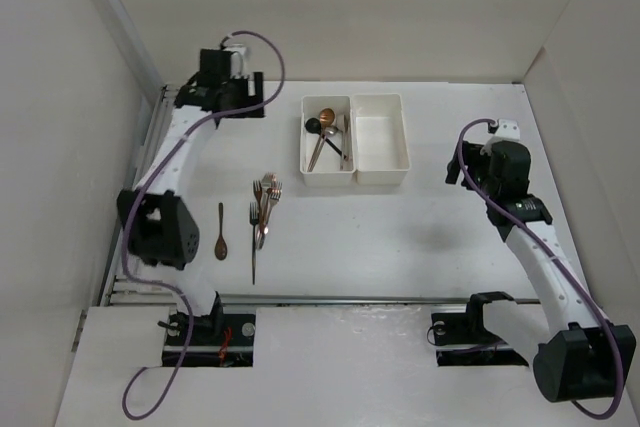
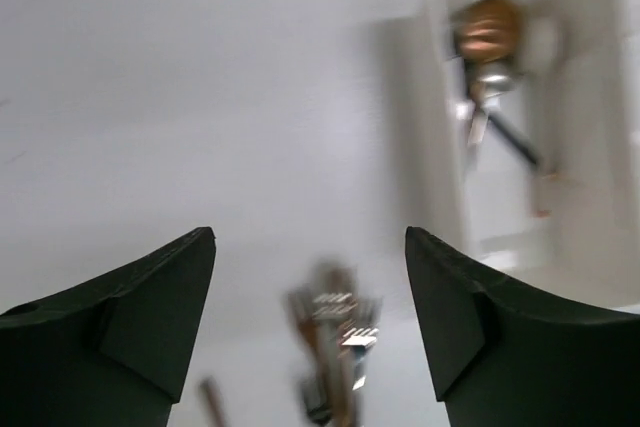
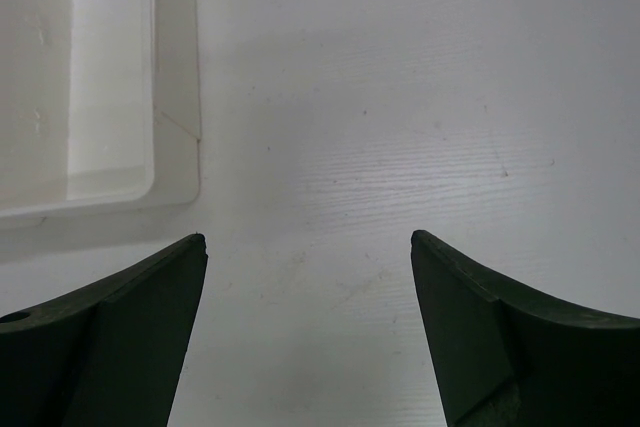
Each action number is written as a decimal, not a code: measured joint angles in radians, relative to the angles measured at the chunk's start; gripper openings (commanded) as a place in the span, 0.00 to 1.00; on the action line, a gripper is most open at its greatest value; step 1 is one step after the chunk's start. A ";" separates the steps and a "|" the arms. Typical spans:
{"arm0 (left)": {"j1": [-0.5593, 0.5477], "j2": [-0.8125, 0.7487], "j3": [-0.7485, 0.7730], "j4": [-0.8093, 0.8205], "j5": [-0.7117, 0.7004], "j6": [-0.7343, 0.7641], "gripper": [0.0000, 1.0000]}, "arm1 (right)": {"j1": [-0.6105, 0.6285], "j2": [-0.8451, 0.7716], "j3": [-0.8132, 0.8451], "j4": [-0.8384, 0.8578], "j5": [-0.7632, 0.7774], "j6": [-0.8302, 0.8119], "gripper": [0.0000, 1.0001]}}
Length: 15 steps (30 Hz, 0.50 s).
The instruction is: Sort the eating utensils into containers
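Observation:
The containers are two joined white bins: the left bin [image 1: 328,142] holds a copper spoon [image 1: 326,117], a black spoon [image 1: 313,126] and a silver one, while the right bin [image 1: 381,137] shows only its bare floor. A pile of silver forks [image 1: 265,202] and a brown spoon [image 1: 221,232] lie on the table. My left gripper [image 2: 310,237] is open and holds nothing. It hangs high at the back left, and its view blurs the forks [image 2: 335,347] and the spoon-filled bin [image 2: 520,97]. My right gripper [image 3: 308,237] is open over bare table, right of the empty bin [image 3: 100,77].
White walls enclose the table on the left, back and right. A metal rail [image 1: 350,299] runs along the near edge in front of the arm bases. The left arm's purple cable [image 1: 270,57] loops above the back left corner.

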 measured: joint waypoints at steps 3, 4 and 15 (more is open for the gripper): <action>0.102 -0.196 -0.180 -0.059 -0.107 0.119 0.77 | 0.006 -0.005 0.000 0.000 -0.010 -0.004 0.89; 0.119 -0.252 -0.264 -0.076 -0.127 0.154 0.77 | 0.010 -0.006 0.000 0.000 -0.012 -0.005 0.89; 0.171 -0.158 -0.708 -0.305 -0.139 0.354 0.72 | 0.036 -0.006 0.000 -0.011 -0.026 -0.023 0.89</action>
